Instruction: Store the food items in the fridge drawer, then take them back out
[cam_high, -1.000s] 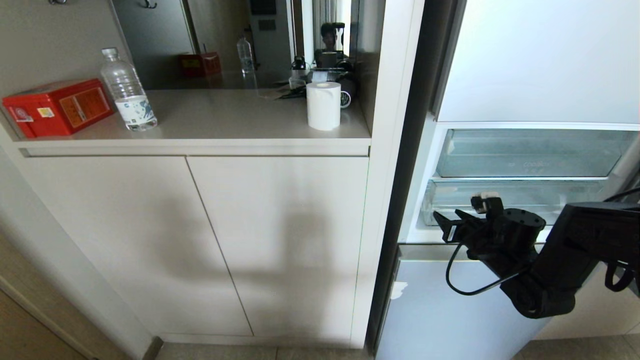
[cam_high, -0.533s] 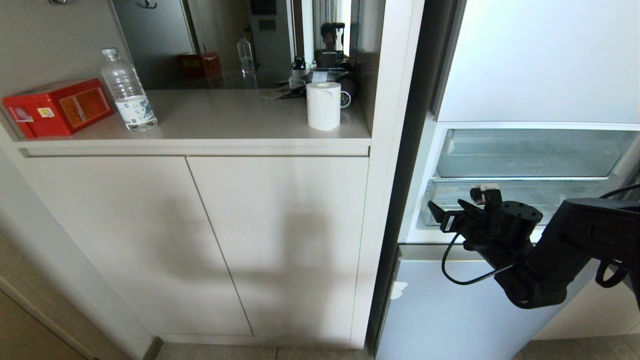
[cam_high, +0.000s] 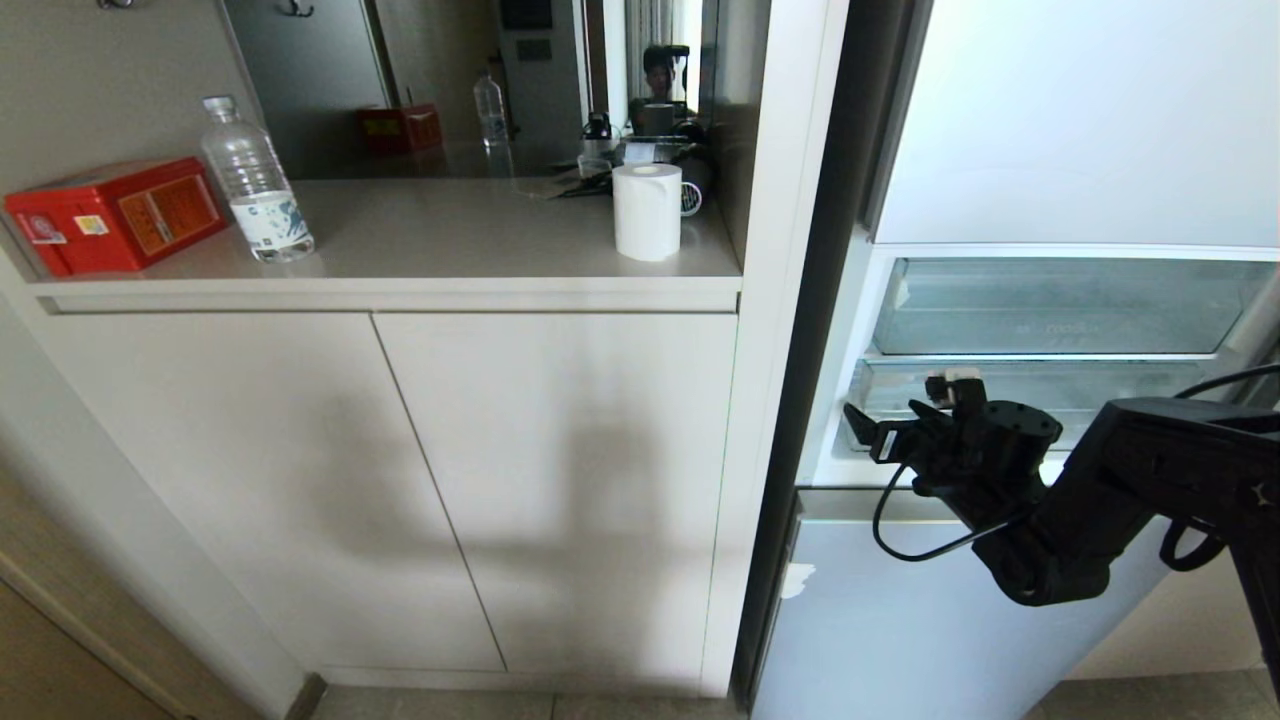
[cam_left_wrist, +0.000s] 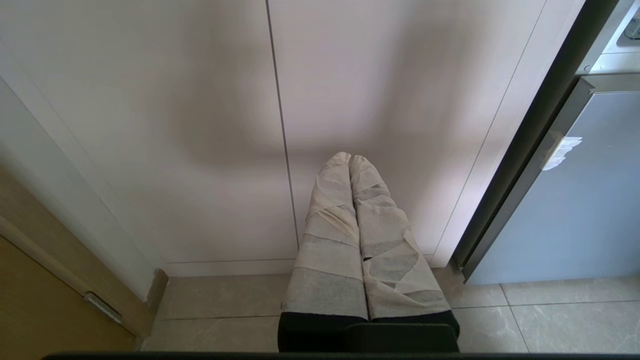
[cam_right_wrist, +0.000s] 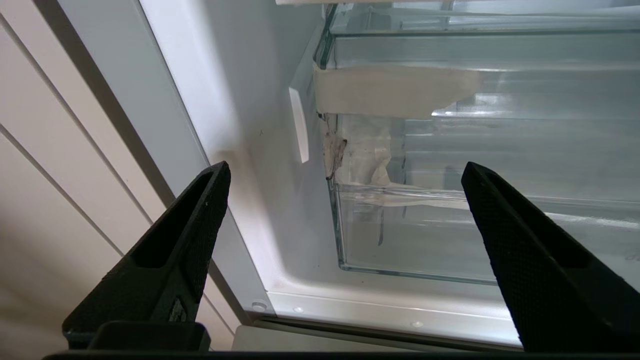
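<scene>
Right gripper (cam_high: 885, 425), jaws spread wide and empty, hovers before the lower drawer (cam_high: 1050, 400), one of two clear drawers in the open fridge. Left gripper (cam_left_wrist: 350, 165), taped fingers pressed together, faces the cabinet (cam_high: 400, 480). Counter: one bottle (cam_high: 255, 185), one paper roll (cam_high: 647, 210), one red box (cam_high: 115, 212).

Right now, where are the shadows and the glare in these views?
Head view: a broad soft shadow lies across the cabinet doors; the mirror reflects the room. Left wrist view: the same shadow darkens the doors above the left gripper. Right wrist view: bright glints streak the clear drawer; the fridge wall looks washed out.
</scene>
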